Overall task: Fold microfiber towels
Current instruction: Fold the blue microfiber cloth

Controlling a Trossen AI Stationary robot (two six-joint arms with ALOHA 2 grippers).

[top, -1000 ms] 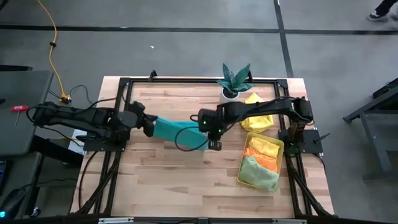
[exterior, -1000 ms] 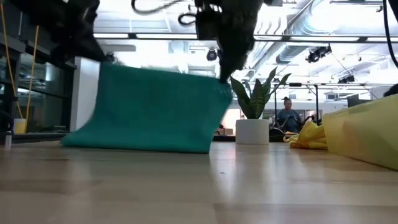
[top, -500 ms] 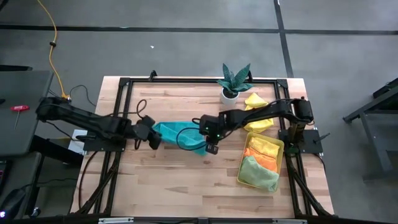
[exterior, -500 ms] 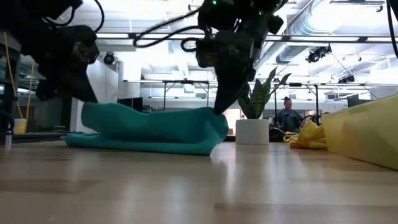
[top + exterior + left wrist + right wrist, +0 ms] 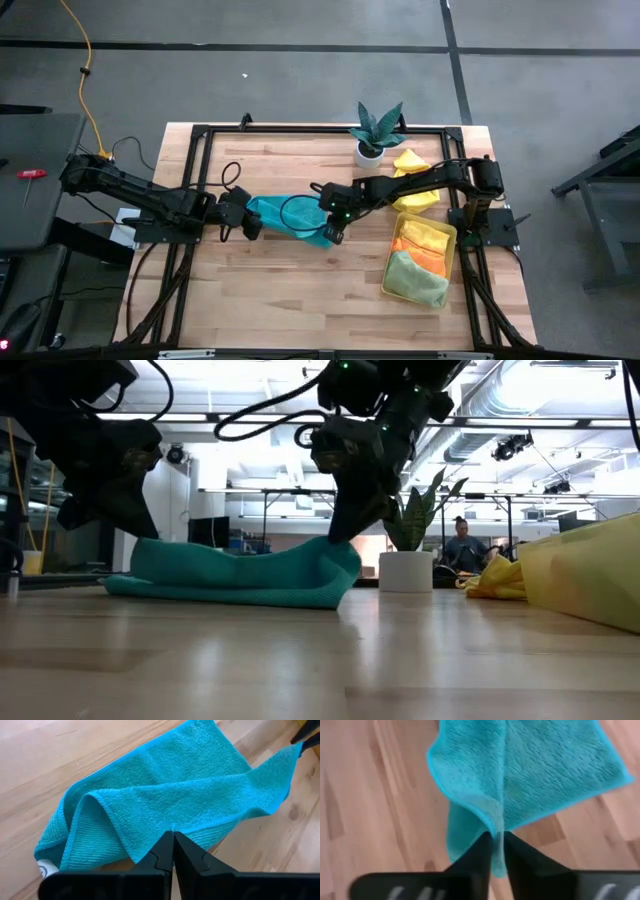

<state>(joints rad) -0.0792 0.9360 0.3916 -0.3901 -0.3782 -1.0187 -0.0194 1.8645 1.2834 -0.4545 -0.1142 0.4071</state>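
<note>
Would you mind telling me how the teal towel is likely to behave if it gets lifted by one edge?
The teal microfiber towel looks floppy: it lies in soft folds, so it would probably drape. Its loopy pile suggests it should grip rather than slip. It seems light.

Open-plan lab: exposed ceiling ducts (image 5: 520, 400)

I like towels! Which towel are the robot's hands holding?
The teal towel, lying mid-table. The left tool and right tool each pinch one end. The other towels sit apart: a yellow towel near the plant, more in the tray.
</note>
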